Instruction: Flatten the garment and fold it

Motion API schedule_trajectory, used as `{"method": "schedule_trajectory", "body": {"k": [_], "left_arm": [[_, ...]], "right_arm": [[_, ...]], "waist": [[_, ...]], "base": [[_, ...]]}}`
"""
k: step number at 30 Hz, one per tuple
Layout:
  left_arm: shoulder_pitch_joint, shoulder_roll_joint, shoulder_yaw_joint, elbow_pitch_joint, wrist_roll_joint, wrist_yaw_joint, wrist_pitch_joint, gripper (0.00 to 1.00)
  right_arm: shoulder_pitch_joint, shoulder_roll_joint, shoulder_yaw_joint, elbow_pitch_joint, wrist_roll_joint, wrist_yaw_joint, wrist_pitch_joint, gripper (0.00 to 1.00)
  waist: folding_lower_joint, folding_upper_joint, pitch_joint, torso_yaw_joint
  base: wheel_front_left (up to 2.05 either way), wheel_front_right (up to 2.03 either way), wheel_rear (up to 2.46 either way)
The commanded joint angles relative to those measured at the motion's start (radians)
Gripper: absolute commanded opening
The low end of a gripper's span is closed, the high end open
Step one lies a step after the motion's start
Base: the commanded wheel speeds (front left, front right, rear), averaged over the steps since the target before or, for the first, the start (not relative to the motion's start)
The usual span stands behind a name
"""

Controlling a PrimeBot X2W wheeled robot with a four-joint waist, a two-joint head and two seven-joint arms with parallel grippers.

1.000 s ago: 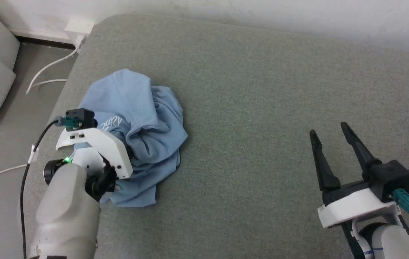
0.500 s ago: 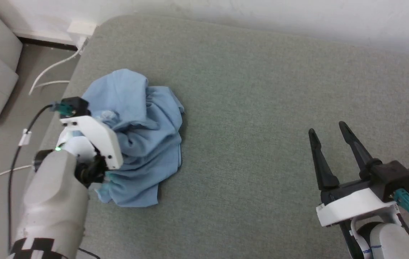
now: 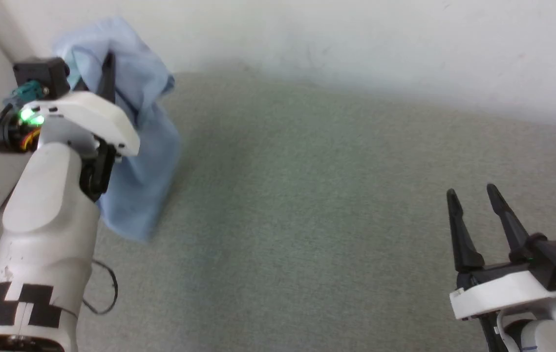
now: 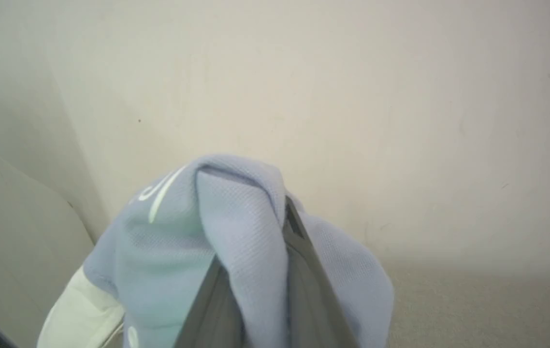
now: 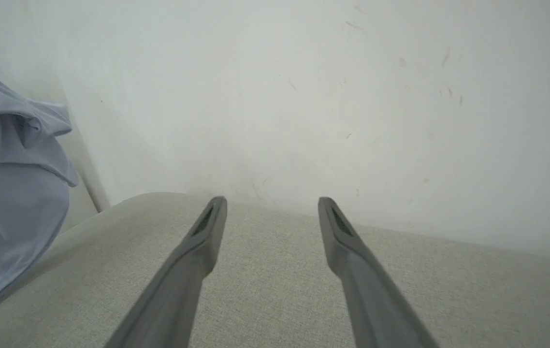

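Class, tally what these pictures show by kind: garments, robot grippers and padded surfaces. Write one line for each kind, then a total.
Garments: 1, the light blue garment, hanging from the left gripper.
Grippers: 2, the left gripper shut on the cloth and the right gripper open.
Padded surfaces: 1, the grey-green surface.
Total: 4

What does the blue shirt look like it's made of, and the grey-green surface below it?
Shirt: probably a cotton or cotton-blend piqué knit, matte. The left wrist view shows a fine dimpled texture, and it drapes limply. Surface: looks like woven upholstery fabric, matte, with a fine flecked grain. Its rounded edge hints at padding underneath.
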Motion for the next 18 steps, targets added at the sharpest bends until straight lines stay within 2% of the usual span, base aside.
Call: {"method": "schedule_trajectory", "body": {"k": [1, 9, 14, 18], "left_arm": [[-0.032, -0.004, -0.01, -0.006, 0.005, 0.008, -0.024, 0.0], [0.021, -0.09, -0.044, -0.201, 0.021, 0.036, -0.102, 0.0], [0.09, -0.175, -0.093, -0.325, 0.013, 0.029, -0.111, 0.0], [0.166, -0.219, -0.146, -0.376, -0.01, 0.026, -0.113, 0.0]], "right_arm": [[0.011, 0.002, -0.007, 0.001, 0.008, -0.002, -0.008, 1.0], [0.052, 0.002, -0.05, -0.008, 0.008, -0.002, 0.006, 1.0], [0.077, 0.002, -0.073, -0.03, -0.005, -0.002, 0.031, 1.0], [0.081, 0.002, -0.089, -0.052, 0.001, -0.002, 0.043, 1.0]], "waist": [[0.0002, 0.0, -0.041, -0.044], [0.0002, 0.0, -0.079, -0.183], [0.0002, 0.0, -0.069, -0.258], [0.0002, 0.0, -0.042, -0.303]], "base": [[0.0, 0.0, 0.0], [0.0, 0.0, 0.0], [0.0, 0.0, 0.0], [0.0, 0.0, 0.0]]}}
